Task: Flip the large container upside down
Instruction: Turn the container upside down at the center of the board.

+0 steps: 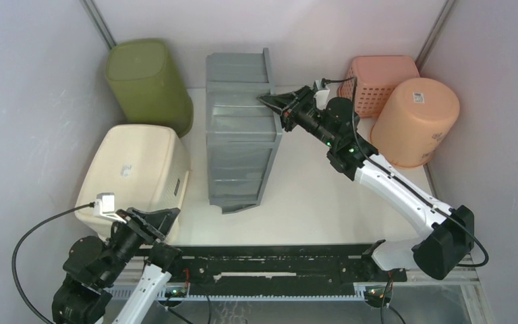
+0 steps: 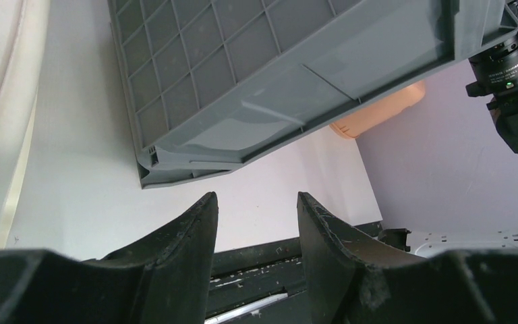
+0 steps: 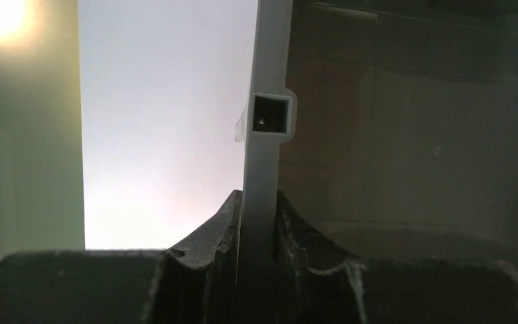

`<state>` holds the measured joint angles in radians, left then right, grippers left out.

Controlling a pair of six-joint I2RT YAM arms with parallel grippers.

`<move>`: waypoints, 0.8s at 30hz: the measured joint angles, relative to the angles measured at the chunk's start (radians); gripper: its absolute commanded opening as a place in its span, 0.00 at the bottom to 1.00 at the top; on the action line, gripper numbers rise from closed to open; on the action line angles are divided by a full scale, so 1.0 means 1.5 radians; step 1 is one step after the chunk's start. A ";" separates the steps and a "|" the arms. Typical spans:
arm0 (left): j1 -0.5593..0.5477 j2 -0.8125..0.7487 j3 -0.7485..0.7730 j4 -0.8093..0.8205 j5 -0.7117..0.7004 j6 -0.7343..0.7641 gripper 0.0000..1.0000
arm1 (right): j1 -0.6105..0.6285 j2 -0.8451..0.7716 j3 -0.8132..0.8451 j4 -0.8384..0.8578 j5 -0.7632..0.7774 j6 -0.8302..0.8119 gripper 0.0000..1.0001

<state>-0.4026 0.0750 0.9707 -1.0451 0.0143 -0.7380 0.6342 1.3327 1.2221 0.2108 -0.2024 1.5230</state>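
Note:
The large container [image 1: 239,135] is a grey plastic crate lying on its side in the middle of the table, ribbed base toward the left. My right gripper [image 1: 270,100] reaches in from the right and is shut on the crate's rim at its far right corner. In the right wrist view the grey rim [image 3: 266,135] runs upright between both fingers, with the right gripper [image 3: 260,194] pressed on either side. My left gripper [image 1: 165,216] is raised at the near left, open and holding nothing. The left wrist view shows the left gripper [image 2: 256,197] below the crate's near end [image 2: 276,67], apart from it.
A cream bin [image 1: 135,172] lies overturned beside the left arm. A green bin [image 1: 150,84] stands at the far left. A pink basket [image 1: 381,77] and an orange bucket [image 1: 415,121] sit at the far right. A black rail [image 1: 276,263] runs along the near edge.

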 measured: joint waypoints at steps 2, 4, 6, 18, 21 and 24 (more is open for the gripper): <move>0.000 0.002 -0.004 0.005 0.000 -0.001 0.52 | -0.010 -0.009 -0.004 -0.009 -0.013 -0.008 0.26; 0.000 0.005 -0.008 0.009 0.001 -0.003 0.52 | -0.020 -0.022 -0.011 -0.025 -0.025 -0.018 0.34; 0.000 0.008 -0.012 0.016 0.002 -0.004 0.52 | -0.030 -0.040 -0.024 -0.032 -0.035 -0.037 0.41; 0.000 0.021 -0.018 0.027 0.012 -0.004 0.52 | -0.072 -0.113 -0.082 -0.060 -0.077 -0.114 0.49; 0.000 0.021 -0.019 0.027 0.012 -0.005 0.52 | -0.080 -0.120 -0.082 -0.077 -0.086 -0.133 0.50; 0.000 0.021 -0.019 0.028 0.013 -0.005 0.52 | -0.090 -0.126 -0.082 -0.097 -0.098 -0.156 0.51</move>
<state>-0.4026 0.1062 0.9421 -1.0035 0.0334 -0.7448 0.4999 1.1435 1.0992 0.0658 -0.3500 1.2888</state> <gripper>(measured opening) 0.517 0.499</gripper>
